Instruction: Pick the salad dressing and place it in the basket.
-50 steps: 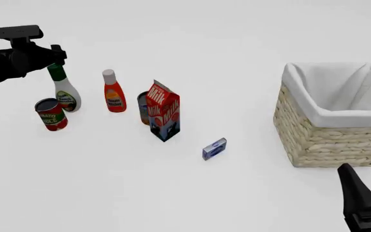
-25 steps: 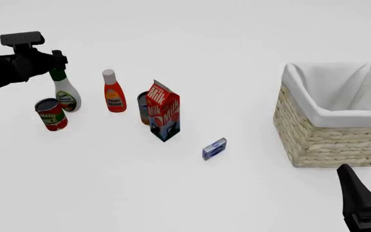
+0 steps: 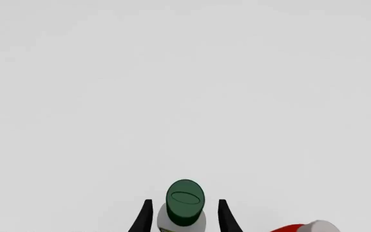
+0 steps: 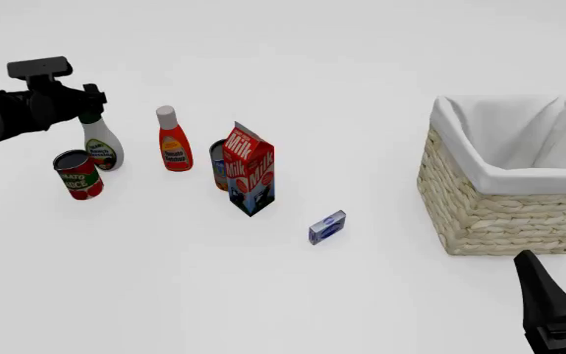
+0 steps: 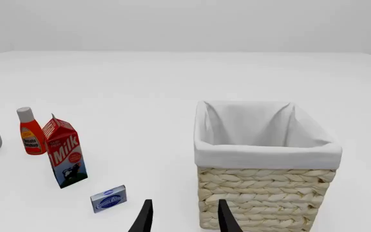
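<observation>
Here, the left wrist view is showing the left gripper (image 3: 183,217), fingers parted, flanking the salad dressing (image 3: 185,198), label hidden. Up front, that bottle is standing far left beside one tomato can (image 4: 79,174), one red bottle (image 4: 172,140), one "Milk" carton (image 4: 250,169); the basket (image 4: 500,214) is sitting right. The right gripper (image 5: 183,217) is waiting, parted, holding nothing.

All I can read is "Milk" on the carton (image 4: 251,179), plus "TOMATO" partly showing on the can (image 4: 79,174). Other labels are too blurry.
</observation>
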You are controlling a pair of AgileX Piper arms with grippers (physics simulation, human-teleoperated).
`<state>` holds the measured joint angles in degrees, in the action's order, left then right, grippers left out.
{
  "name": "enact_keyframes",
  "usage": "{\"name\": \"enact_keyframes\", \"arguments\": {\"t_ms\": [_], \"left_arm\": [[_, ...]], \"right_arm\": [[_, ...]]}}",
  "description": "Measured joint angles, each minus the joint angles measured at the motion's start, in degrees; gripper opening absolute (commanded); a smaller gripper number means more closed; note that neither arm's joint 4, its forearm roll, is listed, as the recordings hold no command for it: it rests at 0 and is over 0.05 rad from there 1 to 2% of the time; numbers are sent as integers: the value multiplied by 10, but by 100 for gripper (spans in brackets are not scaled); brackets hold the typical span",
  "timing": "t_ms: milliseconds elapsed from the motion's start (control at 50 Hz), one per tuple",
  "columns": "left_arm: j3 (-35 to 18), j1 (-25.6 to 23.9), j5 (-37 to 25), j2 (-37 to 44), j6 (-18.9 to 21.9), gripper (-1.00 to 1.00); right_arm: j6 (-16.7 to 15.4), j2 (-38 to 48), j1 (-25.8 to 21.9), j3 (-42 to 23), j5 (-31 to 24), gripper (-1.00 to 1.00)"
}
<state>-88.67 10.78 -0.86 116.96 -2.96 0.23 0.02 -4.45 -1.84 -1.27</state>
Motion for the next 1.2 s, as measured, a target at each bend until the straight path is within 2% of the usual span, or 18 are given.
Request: {"name": "enact_keyframes", "arguments": {"t_ms": [760,780,1200], "left_arm": [[-37,-3,-2,55,1,100],[-37,-3,-2,56,2,-100],[12,-2,54,2,24,-100]], "right_arm": [[-3,0,-3,-1,-7,100],[-3,0,-3,-1,-7,100],[-2,0,-4,3,-4,100]]}}
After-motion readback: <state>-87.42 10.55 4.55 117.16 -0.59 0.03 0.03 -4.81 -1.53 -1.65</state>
